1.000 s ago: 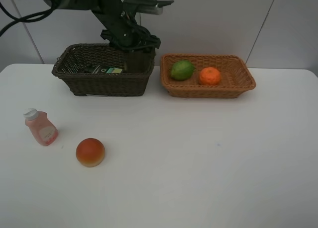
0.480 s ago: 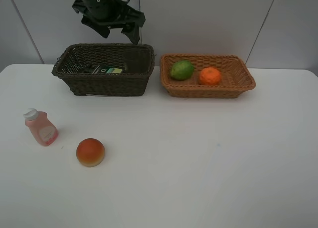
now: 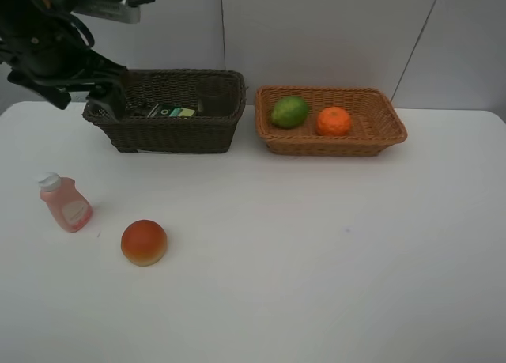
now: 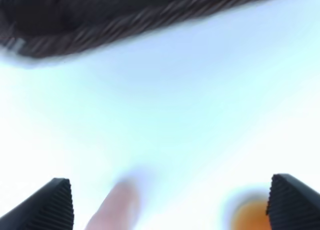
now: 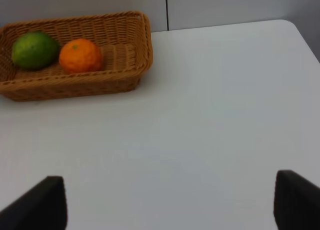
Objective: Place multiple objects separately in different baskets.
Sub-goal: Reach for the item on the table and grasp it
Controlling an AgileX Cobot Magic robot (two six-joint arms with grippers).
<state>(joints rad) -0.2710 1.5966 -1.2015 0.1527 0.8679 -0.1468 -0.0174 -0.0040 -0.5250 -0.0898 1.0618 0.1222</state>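
Observation:
The dark brown basket (image 3: 166, 134) holds the dark pump bottle (image 3: 168, 111) and the purple cup (image 3: 212, 102), which is dim at its right end. The light tan basket (image 3: 332, 145) holds the green lime (image 3: 289, 111) and the orange tangerine (image 3: 333, 121). The pink bottle (image 3: 66, 204) and the red-orange fruit (image 3: 143, 242) lie on the table at the front left. My left gripper (image 3: 81, 106) is open and empty above the dark basket's left end. Its blurred wrist view shows the gripper (image 4: 170, 205), the pink bottle (image 4: 117, 205) and the fruit (image 4: 250, 215). My right gripper (image 5: 167, 205) is open and empty, well short of the tan basket (image 5: 135, 49).
The white table (image 3: 332, 260) reaches to a grey wall behind the baskets. The two baskets stand side by side at the back with a narrow gap between them. The right arm is out of the exterior view.
My left gripper has risen out of the dark basket's right end and swung left to its left end. The purple cup stays in the basket. Nothing else has moved.

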